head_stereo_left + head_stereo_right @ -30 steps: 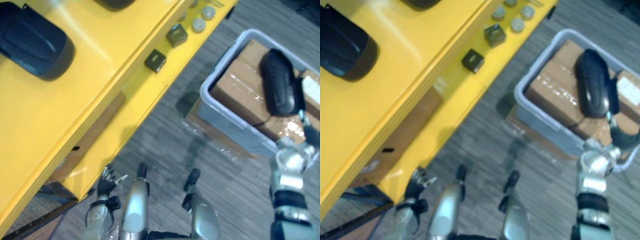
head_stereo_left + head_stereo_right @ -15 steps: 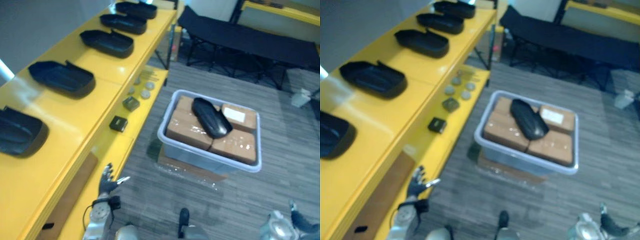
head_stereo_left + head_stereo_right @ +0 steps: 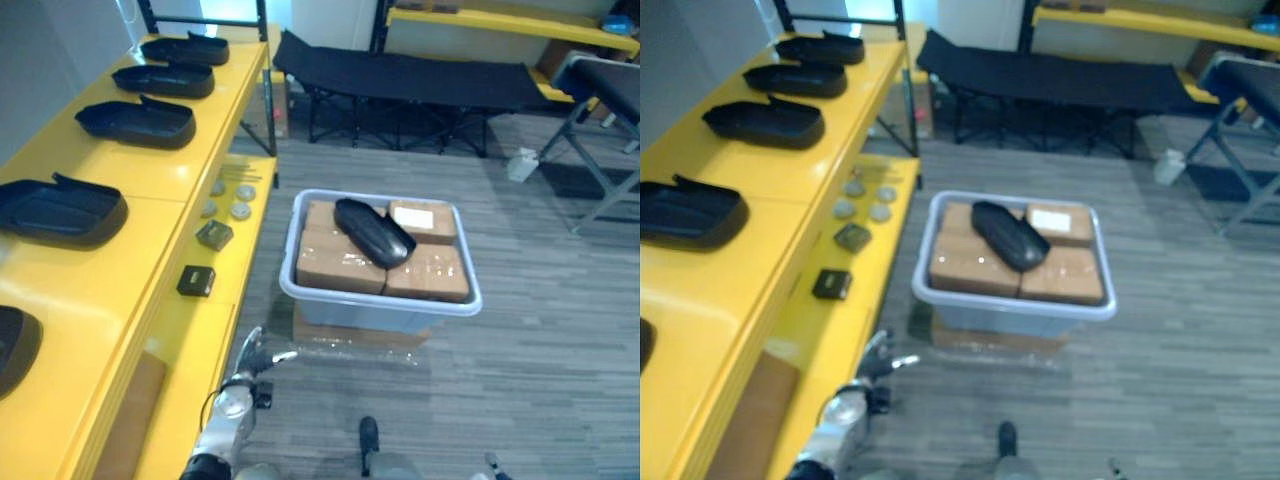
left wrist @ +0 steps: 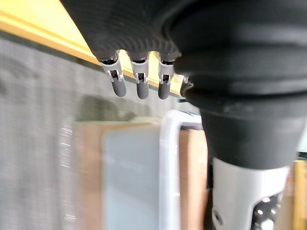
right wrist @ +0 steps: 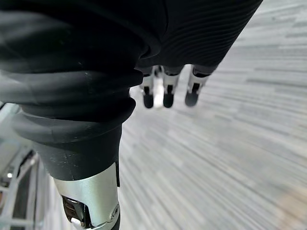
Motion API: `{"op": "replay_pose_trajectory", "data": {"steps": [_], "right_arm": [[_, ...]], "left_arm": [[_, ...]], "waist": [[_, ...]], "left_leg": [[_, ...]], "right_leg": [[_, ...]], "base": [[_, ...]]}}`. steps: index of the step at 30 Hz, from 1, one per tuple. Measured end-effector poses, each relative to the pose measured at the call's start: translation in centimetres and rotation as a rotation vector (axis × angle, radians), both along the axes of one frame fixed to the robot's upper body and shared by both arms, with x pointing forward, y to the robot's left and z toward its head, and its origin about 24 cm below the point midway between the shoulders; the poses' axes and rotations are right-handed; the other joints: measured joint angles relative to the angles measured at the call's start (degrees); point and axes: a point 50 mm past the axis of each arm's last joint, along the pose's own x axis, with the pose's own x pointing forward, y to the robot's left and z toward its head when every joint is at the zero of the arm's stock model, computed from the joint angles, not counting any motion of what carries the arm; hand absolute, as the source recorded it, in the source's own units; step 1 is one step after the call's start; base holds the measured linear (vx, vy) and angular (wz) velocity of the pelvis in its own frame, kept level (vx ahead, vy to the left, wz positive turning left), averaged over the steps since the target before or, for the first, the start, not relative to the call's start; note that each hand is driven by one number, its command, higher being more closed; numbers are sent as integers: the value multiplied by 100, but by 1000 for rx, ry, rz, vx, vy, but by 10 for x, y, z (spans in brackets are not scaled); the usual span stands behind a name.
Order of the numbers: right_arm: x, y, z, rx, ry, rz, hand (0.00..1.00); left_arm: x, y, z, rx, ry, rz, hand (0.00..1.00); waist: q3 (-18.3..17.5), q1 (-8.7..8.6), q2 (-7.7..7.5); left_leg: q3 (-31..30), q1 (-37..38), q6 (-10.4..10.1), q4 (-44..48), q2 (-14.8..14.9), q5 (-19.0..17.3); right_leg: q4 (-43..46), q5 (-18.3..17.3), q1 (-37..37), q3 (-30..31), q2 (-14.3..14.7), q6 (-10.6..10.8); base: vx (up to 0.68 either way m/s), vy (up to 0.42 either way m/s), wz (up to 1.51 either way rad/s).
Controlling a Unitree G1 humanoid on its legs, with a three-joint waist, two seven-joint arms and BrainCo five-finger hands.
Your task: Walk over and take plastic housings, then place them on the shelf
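Note:
One black plastic housing (image 3: 375, 232) lies slantwise on cardboard boxes inside a grey bin (image 3: 380, 305) on the floor ahead. Several more black housings, the nearest (image 3: 60, 208) and another (image 3: 138, 121), sit in a row on the yellow shelf (image 3: 100, 280) along the left. My left hand (image 3: 252, 358) hangs low beside the shelf's lower ledge, short of the bin, open and empty. The left wrist view looks past its fingers (image 4: 138, 86) at the bin's rim (image 4: 170, 158). My right hand (image 5: 165, 93) hangs open over bare floor, holding nothing.
Two small dark boxes (image 3: 196, 281) and some round discs (image 3: 225, 205) lie on the shelf's lower ledge. A black folding cot (image 3: 400, 75) stands behind the bin, a metal frame (image 3: 600, 100) and a white bottle (image 3: 522, 163) at the right. Grey floor lies around the bin.
The whole picture has shifted as the camera swung up and back, so the bin now sits centred ahead. My right hand, earlier by the bin, has dropped out of the eye views.

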Motion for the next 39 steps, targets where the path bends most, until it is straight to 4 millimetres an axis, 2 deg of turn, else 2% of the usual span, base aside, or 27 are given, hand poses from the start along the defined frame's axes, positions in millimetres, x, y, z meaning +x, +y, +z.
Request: {"op": "replay_pose_trajectory", "data": {"steps": [1, 2, 4, 6, 7, 8, 10, 12, 14, 16, 19, 21, 23, 24, 25, 26, 28, 29, 33, 34, 35, 37, 38, 39], "right_arm": [[4, 1, 0, -4, -5, 34, 0], [6, 2, 1, -3, -10, 41, 0], [4, 1, 1, -11, -10, 62, 0], [7, 1, 2, -21, -28, 67, 0], [13, 0, 3, -32, -55, 73, 0], [16, 0, 4, -35, -76, 83, 0], [32, -5, 9, -53, -113, 97, 0], [45, -12, 14, -70, -131, 124, 0], [44, -18, 15, -83, -119, 133, 0], [45, -19, 15, -78, -131, 149, 0], [43, -17, 12, -53, -135, 172, 0], [43, -16, 12, -43, -150, 190, 0], [44, -15, 12, -39, -167, 198, 0], [45, -13, 12, -42, -175, 197, 0], [49, -12, 13, -42, -184, 199, 0], [51, -11, 14, -42, -190, 199, 0], [51, -10, 13, -48, -180, 196, 0], [52, -9, 13, -47, -179, 204, 0], [74, -4, 20, -67, -214, 264, 0], [77, -4, 21, -71, -222, 267, 0], [77, -4, 21, -79, -218, 281, 0], [80, -2, 22, -101, -221, 319, 0], [81, 0, 23, -115, -222, 341, 0], [80, 1, 23, -120, -221, 350, 0]], "left_arm": [[-12, 8, -8, 24, 44, 26, 0], [-18, 13, -12, 24, 68, 48, 0], [-41, 30, -25, 40, 148, 119, 0], [-55, 45, -30, 75, 190, 149, 0], [-64, 56, -31, 91, 201, 187, 0], [-68, 65, -30, 85, 191, 234, 0], [-78, 69, -35, 56, 204, 305, 0], [-82, 57, -41, -25, 217, 371, 0], [-91, 41, -49, -125, 239, 442, 0], [-99, 39, -53, -155, 258, 491, 0], [-103, 50, -52, -148, 231, 551, 0], [-108, 55, -52, -142, 220, 586, 0], [-111, 58, -51, -131, 213, 598, 0], [-112, 58, -51, -128, 213, 594, 0], [-111, 58, -51, -116, 214, 574, 0], [-113, 58, -51, -104, 219, 558, 0], [-108, 57, -49, -60, 214, 489, 0], [-107, 56, -49, -55, 208, 479, 0], [-87, 65, -37, -42, 120, 469, 0], [-75, 64, -34, -44, 94, 445, 0], [-68, 68, -30, -49, 68, 448, 0], [-71, 75, -28, -32, 69, 455, 0], [-74, 80, -27, -18, 73, 461, 0], [-76, 82, -28, -9, 80, 466, 0]], "waist": [[66, 33, 78], [77, 13, 95], [103, 43, 203], [104, 139, 228], [88, 189, 144], [103, 270, -20], [113, 374, -110], [217, 362, 29], [244, 370, 169], [254, 367, 223], [313, 387, 116], [362, 456, -15], [342, 540, -115], [328, 541, -127], [348, 566, -89], [383, 588, -44], [454, 582, 66], [464, 582, 81], [521, 605, 124], [580, 609, 158], [603, 632, 167], [606, 644, 154], [565, 656, -4], [538, 679, -82]], "left_leg": [[122, 1, 53, 29, 76, -22], [131, -6, 72, 33, 128, -8], [85, -8, 39, -56, 383, 101], [84, 2, -46, -182, 523, 223], [82, -20, -105, -276, 519, 328], [94, -32, -158, -378, 406, 429], [93, -63, -226, -440, 324, 497], [29, -14, -275, -436, 296, 558], [-315, 17, -307, -499, 291, 665], [-510, 104, -311, -679, 285, 665], [-609, 130, -336, -785, 193, 680], [-601, 113, -306, -749, 108, 658], [-666, 48, -228, -707, -44, 537], [-920, -58, -167, -581, -181, 384], [-1097, -206, -16, -374, -247, 274], [-1125, -261, 10, -220, -251, 191], [-1175, -390, 116, 272, -283, -27], [-1178, -371, 136, 320, -288, -35], [-1394, -502, 258, 466, -296, -98], [-1491, -492, 259, 457, -216, -99], [-1582, -457, 224, 458, -115, -116], [-1694, -365, 88, 472, 63, -181], [-1755, -302, -40, 466, 127, -226], [-1800, -288, -123, 473, 154, -271]], "right_leg": [[0, 43, -19, -193, -8, -203], [160, -140, -16, -415, -21, -347], [1216, -924, -44, -1126, 56, -450], [1376, -1157, 91, -1268, 147, -384], [1253, -1137, 220, -1356, 160, -345], [838, -991, 366, -1381, 164, -120], [179, -946, 606, -1401, 191, -58], [-5, -944, 753, -1400, 231, -45], [-5, -948, 798, -1402, 279, -51], [-6, -952, 792, -1367, 327, -56], [-13, -933, 791, -1325, 280, -32], [-60, -939, 731, -1241, 197, 37], [-57, -939, 617, -1202, 81, 70], [3, -982, 567, -1221, 27, 109], [269, -1095, 427, -1225, -41, 149], [545, -1190, 320, -1236, -97, 121], [1726, -1469, -127, -1232, -351, 17], [1861, -1478, -171, -1232, -390, 27], [1959, -1410, -287, -1243, -460, 67], [2199, -1604, -426, -1288, -496, -28], [2160, -1693, -461, -1368, -541, -32], [1992, -1650, -487, -1390, -580, 6], [1861, -1559, -484, -1398, -617, 95], [1817, -1477, -484, -1395, -627, 78]], "base": [[-210, 70, -24], [-137, 54, -8], [29, 45, 6], [92, 0, -8], [140, -71, -20], [140, -109, -23], [83, -187, -28], [7, -114, -6], [-38, -65, -1], [-73, -13, -9], [-145, 47, -4], [-199, 95, -15], [-161, 108, -16], [-107, 147, -23], [-89, 162, -23], [-60, 208, -11], [-29, 243, 11], [48, 235, 9], [35, 108, 4], [-23, 71, 42], [6, 16, 39], [105, -131, 30], [129, -181, 29], [210, -347, 32]]}}
